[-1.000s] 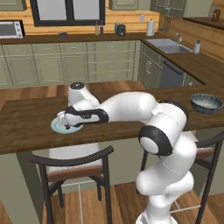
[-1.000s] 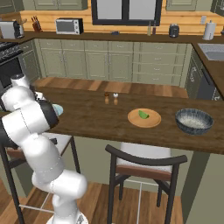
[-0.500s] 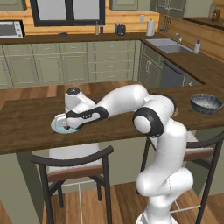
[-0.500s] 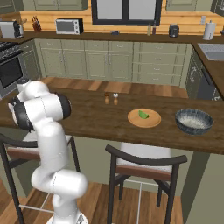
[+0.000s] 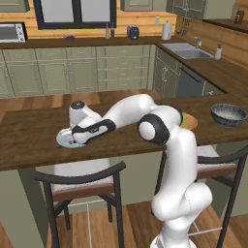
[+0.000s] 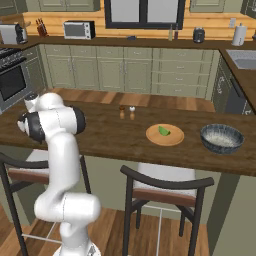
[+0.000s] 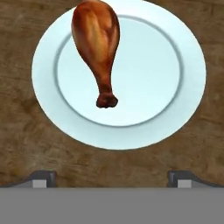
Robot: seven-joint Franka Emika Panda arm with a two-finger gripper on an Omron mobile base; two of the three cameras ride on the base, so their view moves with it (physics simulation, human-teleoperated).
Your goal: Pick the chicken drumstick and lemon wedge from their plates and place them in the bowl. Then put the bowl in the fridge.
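The chicken drumstick (image 7: pixel 97 43) lies on the pale blue plate (image 7: pixel 175 87), plump end away from me and bone end toward mid-plate. My gripper (image 7: pixel 111 179) hovers just above the plate's near rim, open, with nothing between its fingertips (image 7: pixel 43 178). From the left base view, the gripper (image 5: pixel 72 141) hangs over the blue plate (image 5: pixel 62 140) at the counter's left. The lemon wedge (image 6: pixel 163 131) rests on the tan wooden plate (image 6: pixel 164 136). To its right stands the bowl (image 6: pixel 222 138), which also shows as the bowl (image 5: pixel 229 114) at the far right. The fridge is out of view.
Two small shakers (image 6: pixel 127 112) stand mid-counter behind the wooden plate. Two bar stools (image 5: pixel 82 186) sit against the counter's front edge. My own arm (image 5: pixel 145 111) stretches across the counter between the two plates.
The hand has stayed over the blue plate with its jaws open. The arm's elbow and upper links have swung upright and to the right.
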